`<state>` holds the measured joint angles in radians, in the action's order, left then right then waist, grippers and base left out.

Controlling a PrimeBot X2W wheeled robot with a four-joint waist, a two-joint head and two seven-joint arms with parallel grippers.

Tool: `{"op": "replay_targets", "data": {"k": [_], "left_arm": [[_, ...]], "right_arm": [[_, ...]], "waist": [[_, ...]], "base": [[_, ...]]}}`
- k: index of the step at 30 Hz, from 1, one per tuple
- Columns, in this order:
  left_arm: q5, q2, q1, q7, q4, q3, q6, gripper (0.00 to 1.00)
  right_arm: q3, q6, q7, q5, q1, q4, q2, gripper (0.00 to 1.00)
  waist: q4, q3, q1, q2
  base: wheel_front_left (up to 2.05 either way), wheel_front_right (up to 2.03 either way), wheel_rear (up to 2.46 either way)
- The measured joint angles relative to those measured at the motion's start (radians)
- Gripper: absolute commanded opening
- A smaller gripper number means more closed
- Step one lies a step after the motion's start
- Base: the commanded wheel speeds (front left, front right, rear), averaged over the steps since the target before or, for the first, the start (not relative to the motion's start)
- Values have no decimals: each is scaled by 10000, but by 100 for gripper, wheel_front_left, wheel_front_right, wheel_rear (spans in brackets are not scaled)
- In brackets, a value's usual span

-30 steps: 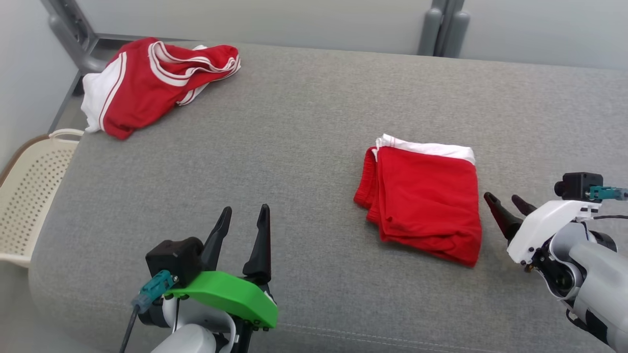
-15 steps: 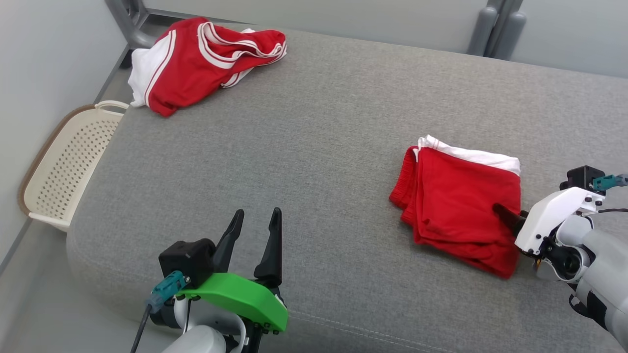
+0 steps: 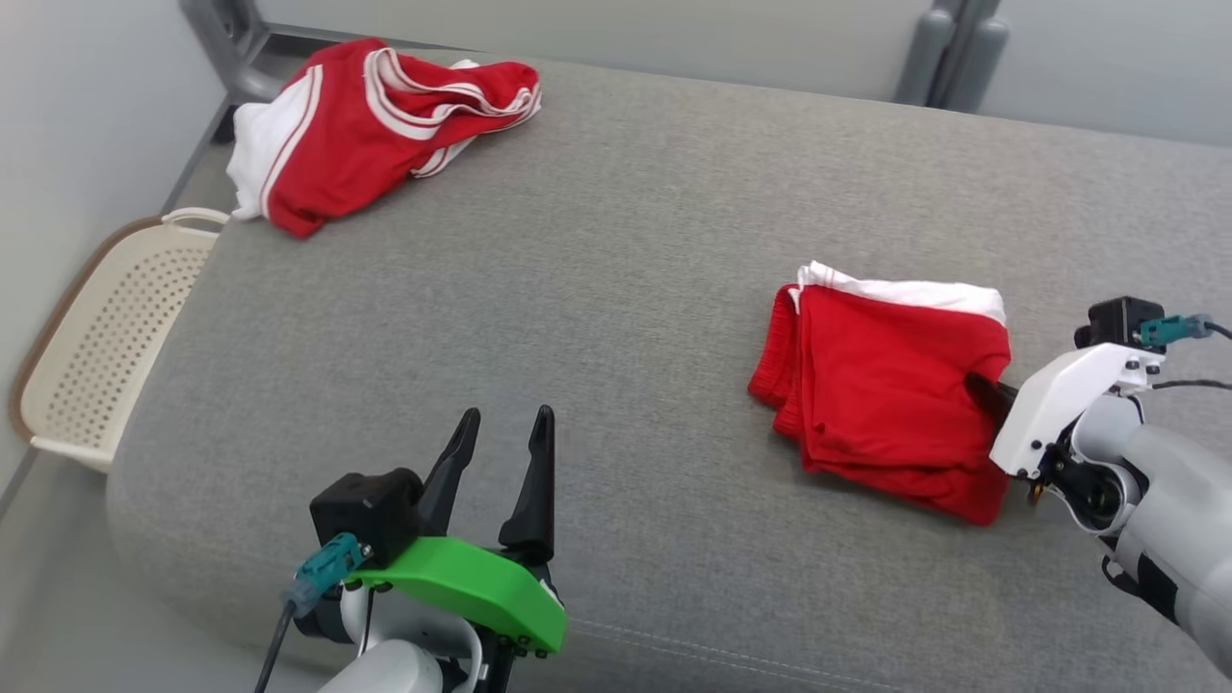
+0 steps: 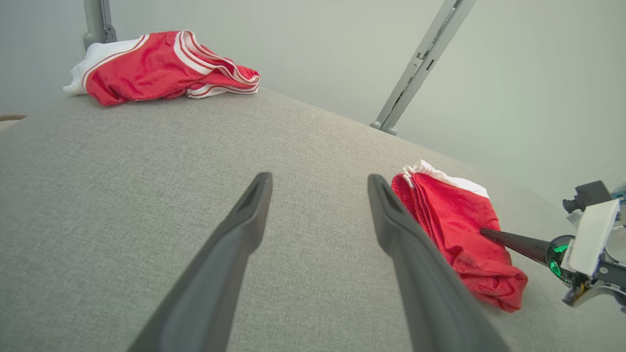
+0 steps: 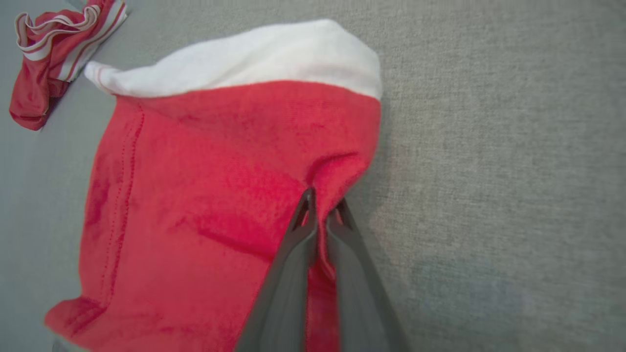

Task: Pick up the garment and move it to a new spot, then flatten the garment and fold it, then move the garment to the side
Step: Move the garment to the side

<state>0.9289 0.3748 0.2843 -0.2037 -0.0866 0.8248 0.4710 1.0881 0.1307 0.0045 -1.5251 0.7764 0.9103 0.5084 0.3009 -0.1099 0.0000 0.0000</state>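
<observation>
A folded red garment [image 3: 876, 385] with a white band along its far edge lies on the right half of the grey padded surface [image 3: 577, 289]. My right gripper [image 3: 977, 385] is shut on its right edge, and a pinch of red cloth bunches between the fingertips. The right wrist view shows the garment [image 5: 220, 195] from above, with the gripper [image 5: 323, 205] clamping that fold. My left gripper [image 3: 505, 419] stands open near the front edge, well left of the garment and holding nothing. From the left wrist view, the garment [image 4: 455, 230] lies beyond the open gripper [image 4: 318, 183].
A second, crumpled red and white garment [image 3: 366, 125] lies at the far left corner of the surface. A cream perforated basket [image 3: 96, 327] sits on the floor at the left. Grey metal posts [image 3: 948, 48] rise behind the back edge.
My right gripper moved in from beside the garment onto its right edge and shut on the cloth. The head camera shifted. The left gripper stayed open and still.
</observation>
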Motion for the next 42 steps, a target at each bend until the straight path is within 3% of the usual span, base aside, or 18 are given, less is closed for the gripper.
{"op": "replay_targets", "data": {"k": [7, 16, 26, 35, 42], "left_arm": [[-109, 81, 63, 17, -117, 48, 56, 100], [-224, 161, 351, 96, -238, 0, 117, 100], [-514, 286, 995, 460, -407, 94, 132, 100], [-788, 474, 1562, 805, -734, 174, 230, 100], [-1248, 662, 2159, 1156, -1342, 311, 449, 100]], "right_arm": [[272, 2, -81, 516, 376, -591, 491, 0], [378, 2, -213, 790, 788, -899, 1011, 0], [431, 2, -297, 1072, 1500, -823, 1120, 0], [410, 2, -403, 1354, 2523, -230, 1045, 0], [343, 2, -416, 1707, 3599, 230, 1638, 0]], "waist": [[-881, -25, 0, 0], [-2510, -125, 0, 0], [-4445, -596, 0, 0], [-4943, -1496, 0, 0], [-4965, -2354, 0, 0]], "base": [[0, 0, 0], [0, 0, 0], [0, 0, 0], [0, 0, 0], [0, 0, 0]]}}
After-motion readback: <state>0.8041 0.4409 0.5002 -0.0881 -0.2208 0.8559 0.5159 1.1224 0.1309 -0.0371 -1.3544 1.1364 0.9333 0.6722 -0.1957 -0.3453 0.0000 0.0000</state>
